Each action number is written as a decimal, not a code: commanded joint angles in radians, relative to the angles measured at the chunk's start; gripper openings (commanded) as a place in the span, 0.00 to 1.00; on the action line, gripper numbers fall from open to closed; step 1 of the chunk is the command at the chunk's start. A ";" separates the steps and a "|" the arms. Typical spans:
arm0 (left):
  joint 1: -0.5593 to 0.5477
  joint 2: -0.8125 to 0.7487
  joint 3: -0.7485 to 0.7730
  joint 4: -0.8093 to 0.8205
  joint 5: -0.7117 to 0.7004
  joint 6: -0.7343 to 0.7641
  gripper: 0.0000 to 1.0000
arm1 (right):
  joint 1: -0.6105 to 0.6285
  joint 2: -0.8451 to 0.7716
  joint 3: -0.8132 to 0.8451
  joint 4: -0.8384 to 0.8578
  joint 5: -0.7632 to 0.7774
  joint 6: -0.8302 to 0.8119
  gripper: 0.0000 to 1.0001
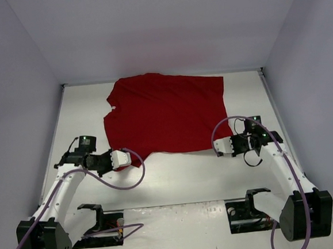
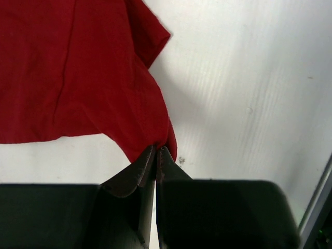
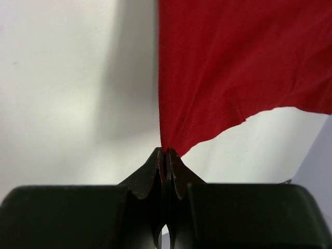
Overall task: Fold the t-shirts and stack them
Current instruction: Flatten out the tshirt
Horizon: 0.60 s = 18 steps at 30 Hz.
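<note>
one dark red t-shirt (image 1: 165, 113) is spread on the white surface (image 1: 182, 178), toward its far side, with the neck at the left. the near left corner is pinched between the fully closed jaws of the left end effector (image 2: 156, 150), and the near right corner is clamped the same way by the right end effector (image 3: 167, 151).

My top camera is looking down from above and behind me, far enough back to be taking in the whole table (image 1: 182, 175) from near edge to far edge. My left wrist camera is riding just behind my left gripper (image 2: 156, 151), facing out past its tips, very close. My right wrist camera is doing likewise behind my right gripper (image 3: 167, 153). All three are sharing the t-shirt (image 1: 165, 110), each wrist view showing one near corner of it.
</note>
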 commanded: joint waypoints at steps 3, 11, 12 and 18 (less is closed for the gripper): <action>-0.006 -0.046 0.006 -0.162 0.032 0.153 0.00 | 0.001 -0.043 -0.028 -0.147 0.085 -0.135 0.00; -0.015 -0.114 0.006 -0.284 0.060 0.265 0.00 | 0.000 -0.007 0.000 -0.181 0.113 -0.178 0.00; -0.021 -0.121 0.001 -0.290 0.058 0.274 0.00 | 0.000 0.003 0.003 -0.181 0.115 -0.183 0.00; -0.049 -0.100 -0.011 -0.290 0.056 0.296 0.00 | 0.003 0.060 0.005 -0.186 0.149 -0.213 0.00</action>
